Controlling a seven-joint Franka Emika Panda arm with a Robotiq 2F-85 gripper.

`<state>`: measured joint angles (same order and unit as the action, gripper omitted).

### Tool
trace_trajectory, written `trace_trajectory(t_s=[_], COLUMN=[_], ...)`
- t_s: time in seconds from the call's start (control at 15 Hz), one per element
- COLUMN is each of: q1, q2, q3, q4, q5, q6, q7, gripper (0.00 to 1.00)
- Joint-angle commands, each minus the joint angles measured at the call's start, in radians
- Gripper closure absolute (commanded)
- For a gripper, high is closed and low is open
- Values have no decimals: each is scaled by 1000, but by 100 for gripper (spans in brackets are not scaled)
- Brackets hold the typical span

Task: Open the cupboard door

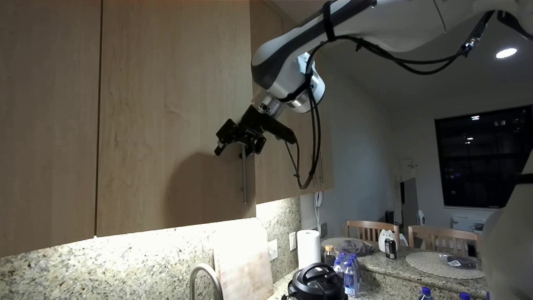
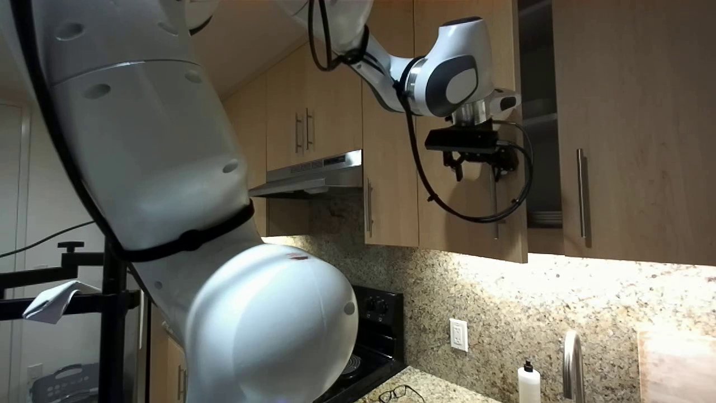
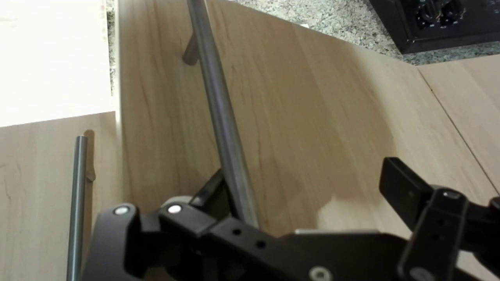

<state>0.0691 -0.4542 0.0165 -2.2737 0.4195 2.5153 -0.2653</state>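
The cupboard door (image 1: 175, 116), light oak, shows in both exterior views and stands ajar in an exterior view (image 2: 458, 224), with dark shelf space beside its edge. It also fills the middle of the wrist view (image 3: 312, 117). Its silver bar handle (image 1: 244, 179) slants through the wrist view (image 3: 222, 105). My gripper (image 1: 231, 151) is at the handle's upper end, also in an exterior view (image 2: 477, 172). In the wrist view the gripper (image 3: 304, 177) is open. One finger is against or close beside the handle, its tip partly hidden behind it. The other finger stands well apart, over the door face.
A matching neighbouring door (image 2: 643, 140) has its handle (image 2: 582, 193) near its left edge. Shelves (image 2: 540, 117) and plates (image 2: 544, 218) show in the gap. Below are a faucet (image 1: 206, 275), a board (image 1: 243, 262) and a black appliance (image 1: 318, 283). A range hood (image 2: 319, 173) is farther along.
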Motion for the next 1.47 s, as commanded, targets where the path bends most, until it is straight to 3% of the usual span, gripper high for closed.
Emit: trace_trajectory(t_s=[0.0,1.4], q1=[62,52], q2=[-33,-158], q3=[53,210], q4=[-91,-286], q5=[-2,-34], q6=[49,281], q7=[145,544], gripper=[0,0])
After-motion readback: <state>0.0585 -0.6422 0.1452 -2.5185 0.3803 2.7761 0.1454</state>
